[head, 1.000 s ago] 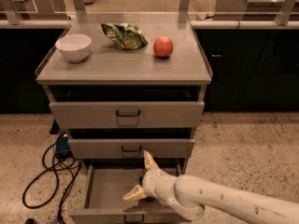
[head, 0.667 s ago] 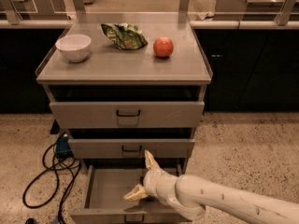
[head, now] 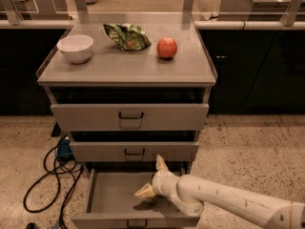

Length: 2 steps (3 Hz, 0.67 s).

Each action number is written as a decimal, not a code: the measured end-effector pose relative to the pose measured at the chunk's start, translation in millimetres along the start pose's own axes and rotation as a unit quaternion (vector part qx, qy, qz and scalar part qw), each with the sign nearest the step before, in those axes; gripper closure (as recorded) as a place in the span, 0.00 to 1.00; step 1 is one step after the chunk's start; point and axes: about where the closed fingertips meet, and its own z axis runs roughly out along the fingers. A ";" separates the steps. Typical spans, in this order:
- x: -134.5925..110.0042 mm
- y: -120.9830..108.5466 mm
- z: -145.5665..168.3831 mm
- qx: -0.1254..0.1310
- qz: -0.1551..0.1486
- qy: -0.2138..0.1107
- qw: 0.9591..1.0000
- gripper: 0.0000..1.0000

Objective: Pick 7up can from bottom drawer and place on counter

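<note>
The bottom drawer (head: 109, 202) is pulled out below the two other drawers of the cabinet. My gripper (head: 152, 178) reaches into it from the right on a white arm, with its two pale fingers (head: 145, 192) spread apart and only the drawer floor showing between them. A small dark shape (head: 152, 202) lies just under the lower finger; I cannot tell if it is the 7up can. No can shows clearly. The counter (head: 126, 68) is the grey cabinet top above.
On the counter stand a white bowl (head: 75, 47), a crumpled green bag (head: 127, 36) and an orange-red fruit (head: 167, 47). Black cables (head: 50, 178) lie on the speckled floor left of the cabinet. Dark cabinets run behind.
The gripper has moved down and to the right. The gripper stays in the bottom drawer with its fingers spread as before.
</note>
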 end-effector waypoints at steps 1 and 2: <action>47.9 -20.3 25.7 0.035 -0.001 0.067 0.997 0.00; 47.9 -20.3 25.7 0.035 0.000 0.067 0.997 0.00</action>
